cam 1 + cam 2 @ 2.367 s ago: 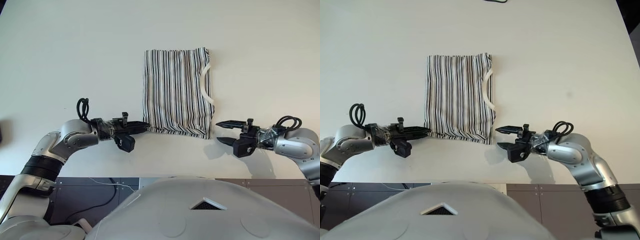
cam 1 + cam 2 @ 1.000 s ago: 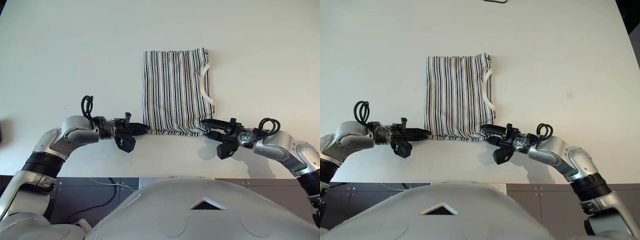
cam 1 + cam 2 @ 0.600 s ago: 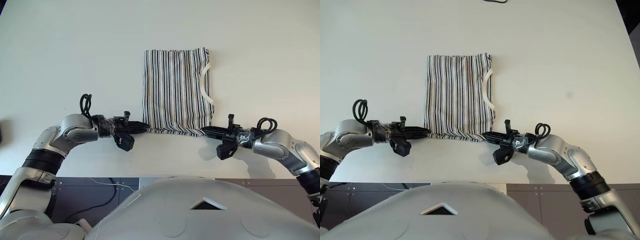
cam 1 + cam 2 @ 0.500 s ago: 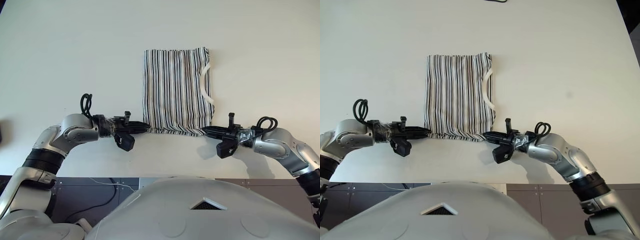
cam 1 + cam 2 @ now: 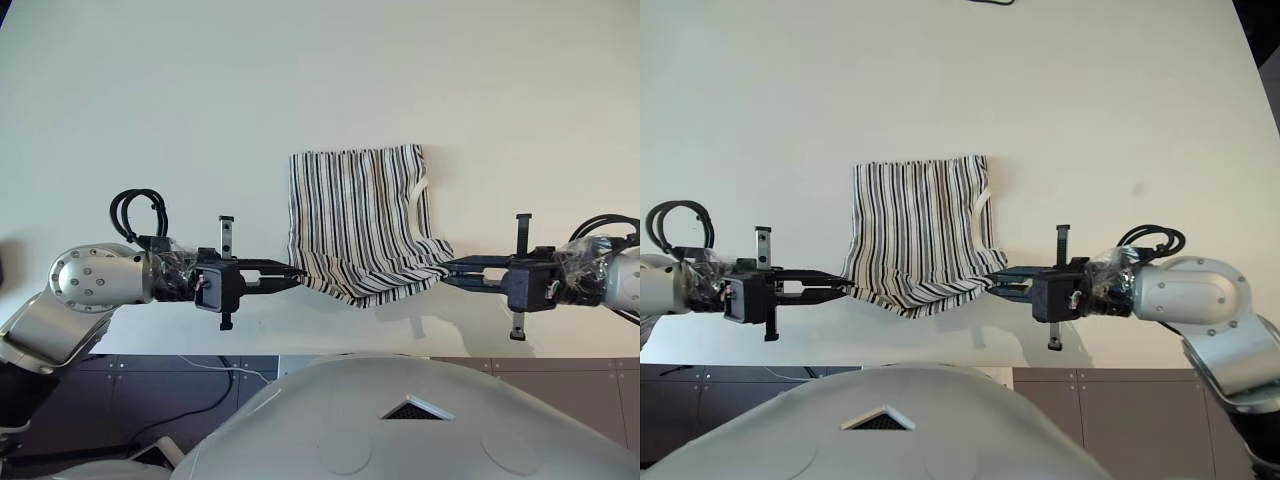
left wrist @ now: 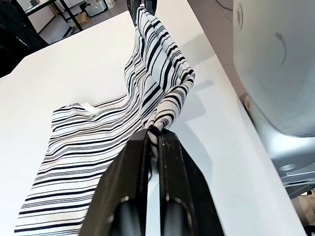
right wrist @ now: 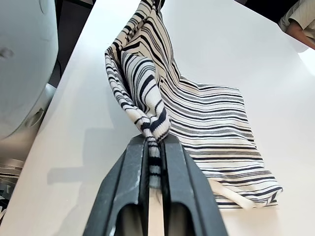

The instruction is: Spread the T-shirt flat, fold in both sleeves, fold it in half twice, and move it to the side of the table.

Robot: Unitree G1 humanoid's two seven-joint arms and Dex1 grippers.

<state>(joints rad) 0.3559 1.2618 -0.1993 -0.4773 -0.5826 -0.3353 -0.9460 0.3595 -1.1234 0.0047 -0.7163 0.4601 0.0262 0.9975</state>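
The striped T-shirt [image 5: 355,215], folded into a narrow rectangle, lies in the middle of the white table [image 5: 200,90]. Its near edge is lifted off the surface and sags between the two grippers. My left gripper [image 5: 296,272] is shut on the near left corner [image 6: 156,129]. My right gripper [image 5: 446,266] is shut on the near right corner [image 7: 154,129]. The white collar band [image 5: 424,195] runs along the shirt's right side. The far edge still rests on the table.
The table's front edge [image 5: 330,352] runs just below both grippers. Bare white tabletop extends to the left, right and far side of the shirt. A dark cable [image 5: 990,3] lies at the far edge.
Both grippers have closed on the shirt's near corners and raised them; the near edge now hangs above the table. The right gripper was open 2.4 s ago, away from the shirt.
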